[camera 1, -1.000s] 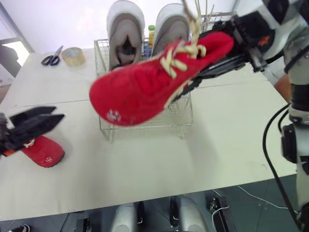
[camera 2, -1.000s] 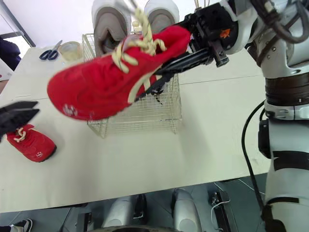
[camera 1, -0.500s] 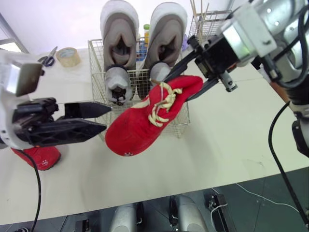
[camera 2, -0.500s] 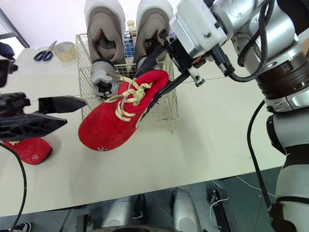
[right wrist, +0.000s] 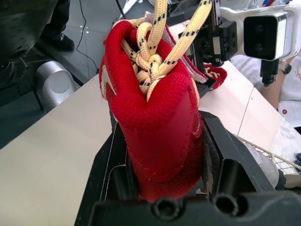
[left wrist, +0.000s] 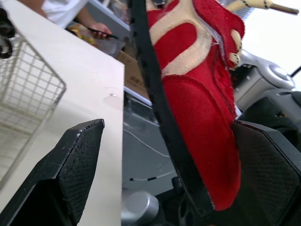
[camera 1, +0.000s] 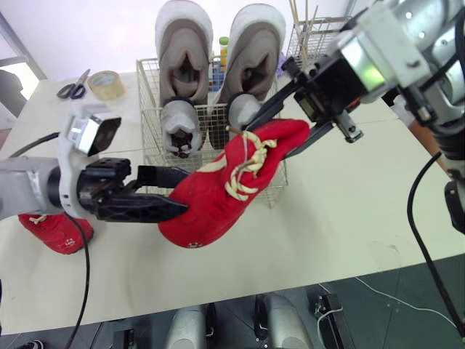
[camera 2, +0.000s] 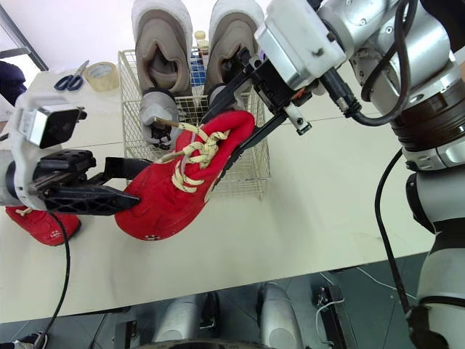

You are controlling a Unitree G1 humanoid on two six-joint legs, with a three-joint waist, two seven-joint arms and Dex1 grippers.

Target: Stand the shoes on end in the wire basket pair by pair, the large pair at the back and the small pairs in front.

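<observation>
One red shoe point(camera 1: 218, 196) hangs over the table just in front of the wire basket point(camera 1: 151, 116). Its heel is clamped in the right gripper point(right wrist: 162, 141) and its toe points toward 7 o'clock. The left gripper point(camera 1: 178, 195) straddles that toe with its fingers spread, not pinching.

The step in hand looks like steadying or regripping this shoe with both arms before placement. The next move likely calls for tipping it on end and lowering it into the basket's free front space.

The basket holds two large grey shoes point(camera 1: 185, 36) upright at the back, at 12 o'clock, with what look like two small grey shoes point(camera 1: 178, 127) just in front. The second red shoe point(camera 1: 54, 233) lies on the table at 8 o'clock.
</observation>
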